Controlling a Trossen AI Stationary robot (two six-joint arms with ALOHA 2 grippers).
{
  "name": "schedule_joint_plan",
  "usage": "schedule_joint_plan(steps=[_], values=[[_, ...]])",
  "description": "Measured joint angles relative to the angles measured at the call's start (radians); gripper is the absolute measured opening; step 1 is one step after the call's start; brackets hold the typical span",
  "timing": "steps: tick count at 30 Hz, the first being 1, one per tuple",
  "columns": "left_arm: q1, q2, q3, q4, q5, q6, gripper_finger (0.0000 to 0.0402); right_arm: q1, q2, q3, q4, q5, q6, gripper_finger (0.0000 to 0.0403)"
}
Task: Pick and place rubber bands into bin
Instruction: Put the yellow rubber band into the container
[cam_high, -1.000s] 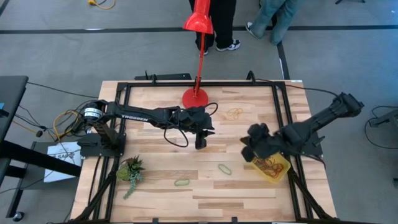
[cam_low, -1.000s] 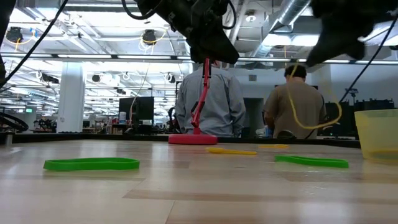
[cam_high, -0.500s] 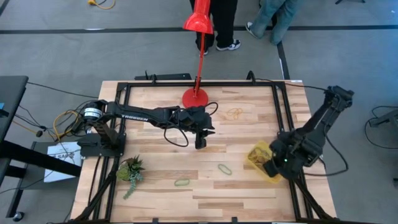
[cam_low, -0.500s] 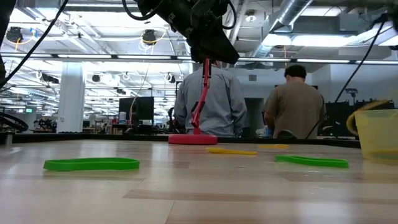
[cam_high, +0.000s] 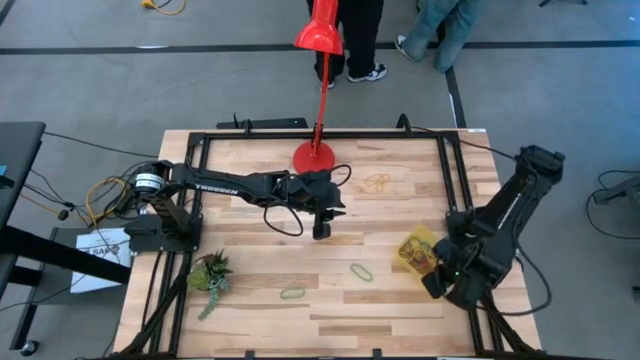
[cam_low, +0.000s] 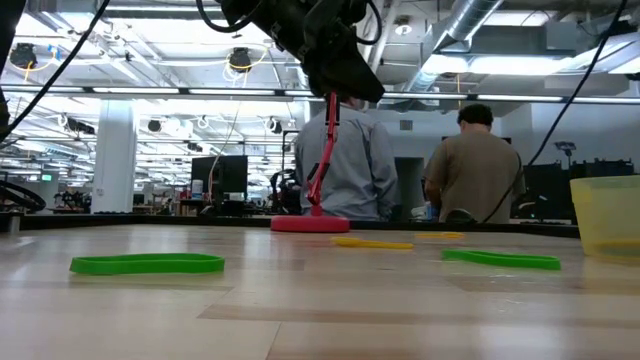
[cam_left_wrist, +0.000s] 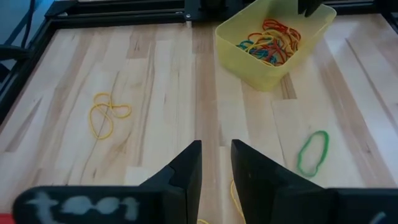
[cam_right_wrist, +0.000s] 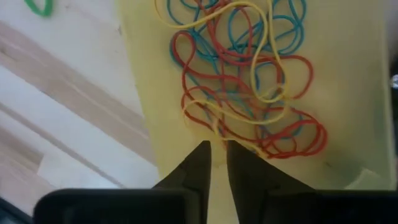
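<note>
The yellow translucent bin (cam_high: 416, 249) sits near the table's right edge and holds a tangle of red, blue and yellow rubber bands (cam_right_wrist: 249, 87). Loose bands lie on the wood: two green ones (cam_high: 292, 293) (cam_high: 360, 271) and a yellow cluster (cam_high: 377, 181). My right gripper (cam_right_wrist: 217, 152) hangs over the bin's near wall, pointing down, fingers a narrow gap apart and empty. My left gripper (cam_left_wrist: 216, 158) hovers above the table's middle (cam_high: 321, 232), slightly open, holding nothing. The left wrist view shows the bin (cam_left_wrist: 273, 37) ahead of it.
A red lamp base (cam_high: 313, 157) stands at the far middle and a small leafy plant (cam_high: 211, 272) near the left edge. Black frame rails (cam_high: 455, 185) run along the table's sides. Two people (cam_low: 480, 165) stand beyond the far edge.
My right gripper moved from above the bin's left side toward the near edge and out of the low view. The yellow band that hung from it a second ago dropped at the bin's rim and no longer hangs there.
</note>
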Motion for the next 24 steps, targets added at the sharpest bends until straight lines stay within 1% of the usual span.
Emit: schedule_joint_plan(steps=[3, 6, 12, 15, 18, 21, 24], values=[[0.0, 0.0, 0.0, 0.003, 0.0, 0.021, 0.0076, -0.025, 0.017, 0.0, 0.034, -0.033, -0.005, 0.0064], [0.0, 0.0, 0.0, 0.007, 0.0, 0.039, 0.0076, -0.055, 0.017, 0.0, 0.051, -0.079, -0.05, 0.0077], [0.003, -0.015, 0.0, -0.013, -0.002, 0.085, 0.0076, -0.117, -0.007, 0.0, 0.058, -0.081, -0.103, 0.0091], [0.013, -0.051, 0.002, -0.06, -0.025, 0.139, 0.0076, -0.168, -0.048, 0.0, 0.044, -0.071, -0.103, 0.0093], [0.035, -0.112, 0.002, -0.116, -0.099, 0.194, 0.0076, -0.227, -0.098, 0.001, 0.02, -0.016, -0.145, 0.0093], [0.061, -0.189, 0.002, -0.176, -0.171, 0.198, 0.0076, -0.295, -0.152, 0.021, -0.007, 0.068, -0.282, 0.0093], [0.09, -0.267, 0.002, -0.242, -0.196, 0.199, 0.0076, -0.374, -0.213, 0.042, -0.048, 0.174, -0.428, 0.0093]])
